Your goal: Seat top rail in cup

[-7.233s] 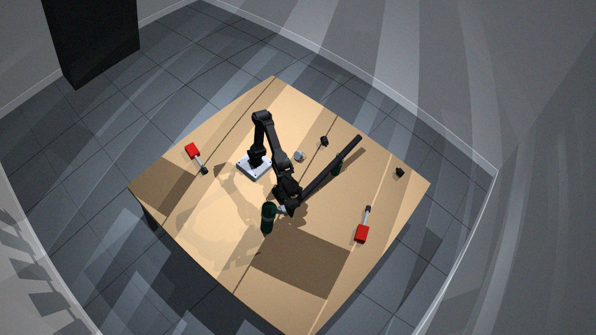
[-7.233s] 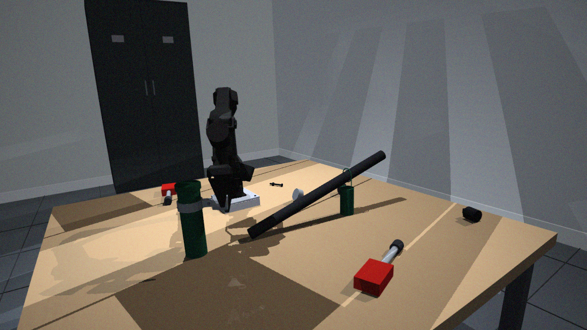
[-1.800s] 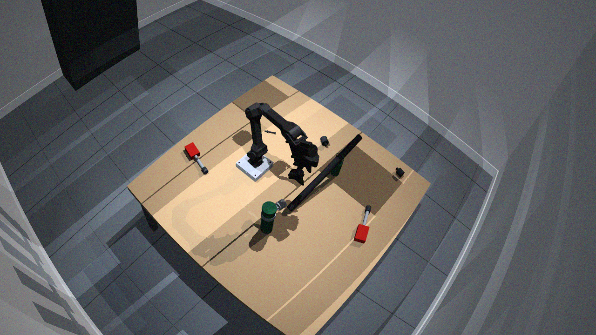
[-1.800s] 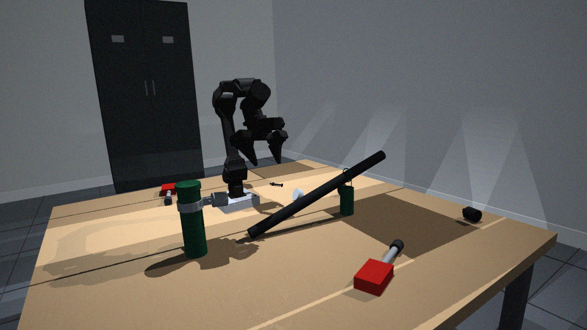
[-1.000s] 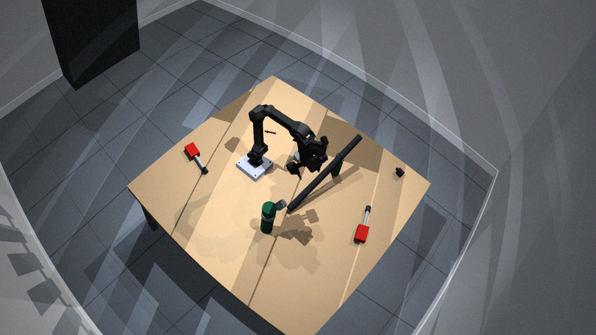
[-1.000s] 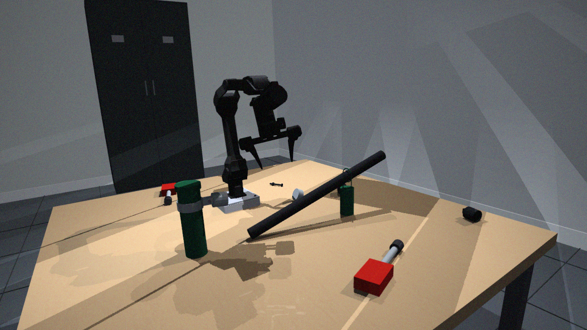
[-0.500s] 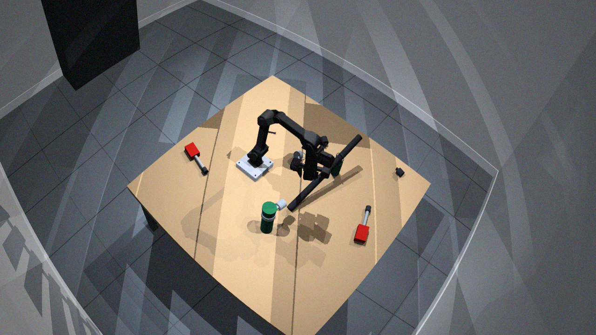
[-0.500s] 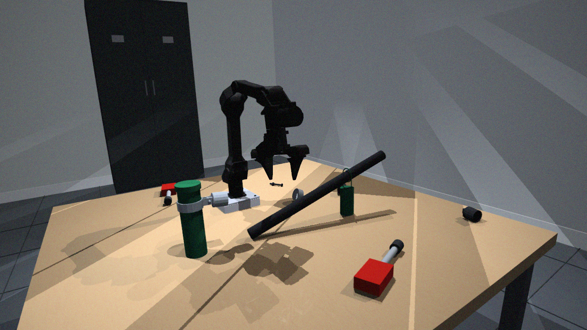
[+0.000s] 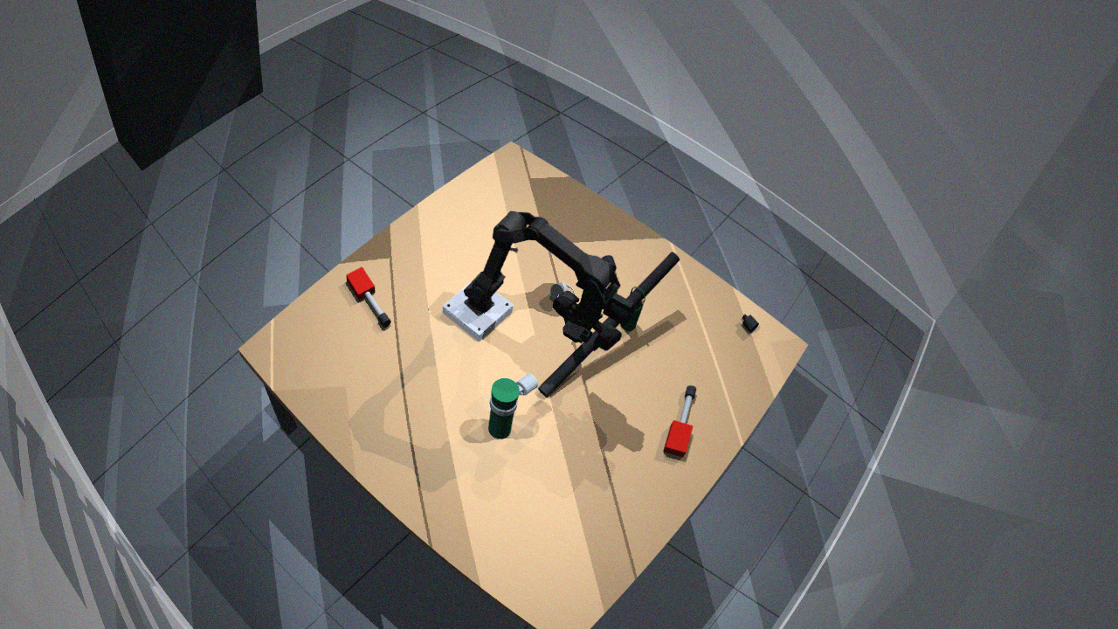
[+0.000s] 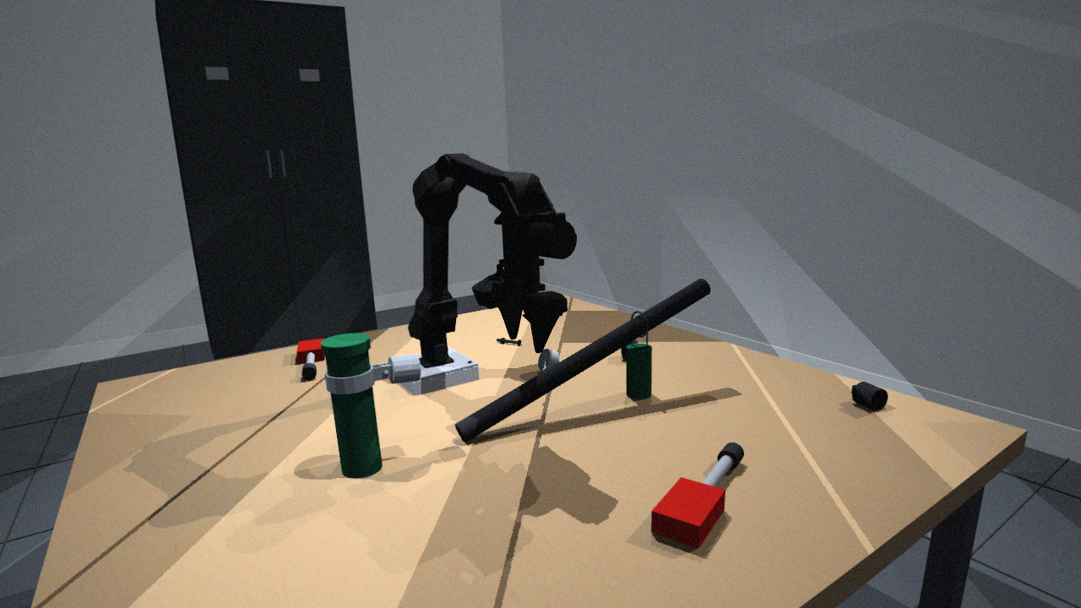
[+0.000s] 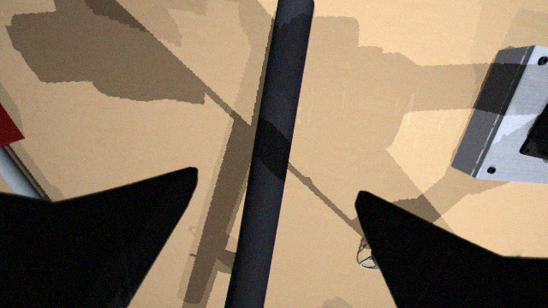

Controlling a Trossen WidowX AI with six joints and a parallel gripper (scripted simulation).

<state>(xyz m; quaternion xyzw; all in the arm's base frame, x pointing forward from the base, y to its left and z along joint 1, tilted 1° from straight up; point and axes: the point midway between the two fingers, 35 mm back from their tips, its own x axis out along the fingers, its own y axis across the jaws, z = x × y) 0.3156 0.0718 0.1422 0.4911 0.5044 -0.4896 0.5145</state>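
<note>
The black rail (image 9: 656, 275) (image 10: 589, 359) (image 11: 274, 107) slopes through the loop cap (image 10: 646, 333) on the short green post (image 10: 638, 374) (image 9: 633, 316). Its lower end rests on the table, apart from the cup. The big green post (image 9: 500, 425) (image 10: 356, 431) stands upright. The brace band (image 10: 350, 380) sits just below its cap, and the pale rail-end cup (image 9: 528, 383) (image 10: 405, 368) sticks out toward the rail side. My gripper (image 9: 591, 337) (image 10: 526, 344) (image 11: 279, 186) is open and empty above the rail. In the wrist view the rail passes between the fingertips, untouched as far as I see.
A red block with a grey handle (image 9: 678, 438) (image 10: 687, 505) lies at the right; another (image 9: 360, 281) (image 10: 309, 350) lies left of the arm's base (image 9: 478, 321). A black fitting (image 9: 749, 322) (image 10: 869, 395) lies near the far right edge. A grey round piece (image 10: 548, 361) is behind the rail.
</note>
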